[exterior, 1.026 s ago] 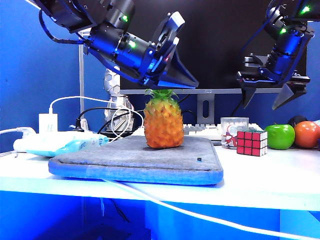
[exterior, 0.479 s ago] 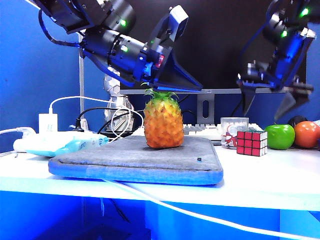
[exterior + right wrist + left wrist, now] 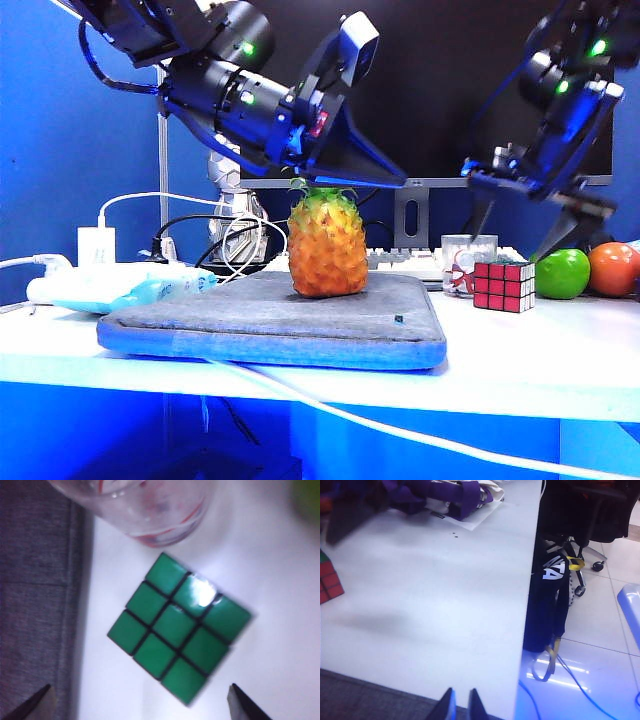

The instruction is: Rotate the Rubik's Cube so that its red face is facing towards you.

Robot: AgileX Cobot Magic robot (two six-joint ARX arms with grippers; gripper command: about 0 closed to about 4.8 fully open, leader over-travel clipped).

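Exterior view: the right gripper point(image 3: 522, 232), jaws spread wide, hangs directly above the Rubik's Cube point(image 3: 504, 285), which rests on the white tabletop point(image 3: 520, 350) with the red face point(image 3: 495, 286) toward the camera; a clear glass point(image 3: 468, 262) stands just behind the cube, a green apple point(image 3: 561, 273) and an orange fruit point(image 3: 613, 268) lie just beyond the jaws' outer side, and a pineapple point(image 3: 327, 243) on a grey mat point(image 3: 270, 325) sits below the left gripper point(image 3: 385, 172). Left wrist view: the left gripper point(image 3: 459, 707) shows jaws nearly closed, holding nothing, with the cube point(image 3: 330, 577) well apart. Right wrist view: the green top of the cube point(image 3: 179, 647) lies between the open fingertips point(image 3: 35, 705), skewed to them; squaring the jaws to two flat sides before descending would give a sure grip, and the glass point(image 3: 140, 507) and mat point(image 3: 37, 590) crowd the approach.
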